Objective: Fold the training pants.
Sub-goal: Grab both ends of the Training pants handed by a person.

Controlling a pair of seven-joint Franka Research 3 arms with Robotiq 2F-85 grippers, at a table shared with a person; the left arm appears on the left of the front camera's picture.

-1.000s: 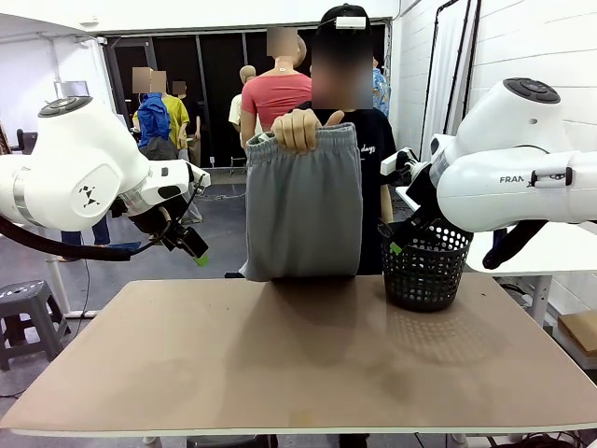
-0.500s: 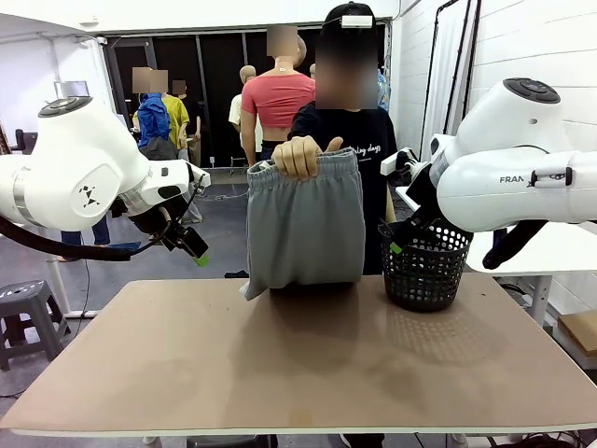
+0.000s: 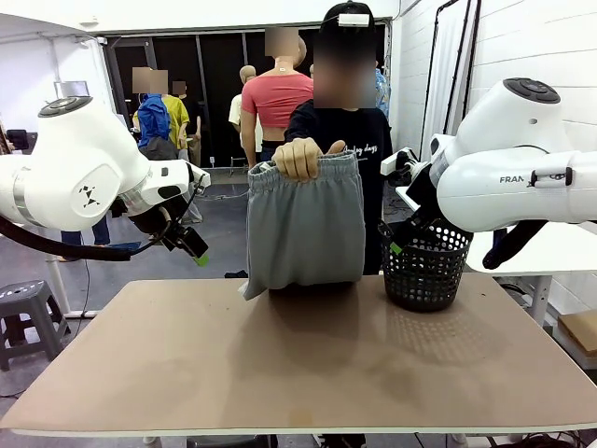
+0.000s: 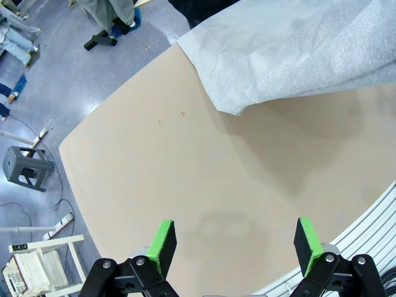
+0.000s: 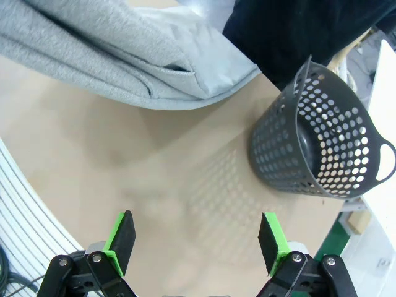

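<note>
A person's hand (image 3: 298, 159) holds the light grey training pants (image 3: 305, 222) up by the gathered waistband over the table's far edge, and the lower end hangs just above the tabletop. The same grey fabric (image 4: 297, 49) fills the top of the left wrist view, and it lies bunched (image 5: 117, 52) at the upper left of the right wrist view. My left gripper (image 4: 235, 244) hangs open above the left part of the table, apart from the pants (image 3: 191, 250). My right gripper (image 5: 197, 241) is open too, raised beside the basket.
A black mesh basket (image 3: 425, 266) stands at the table's far right (image 5: 322, 148). The brown tabletop (image 3: 298, 364) is bare in front of the pants. The person stands at the far edge. A grey stool (image 3: 23, 313) sits on the floor to the left.
The person has lowered the pants slightly, but their lower end still hangs above the table. Neither arm has moved.
</note>
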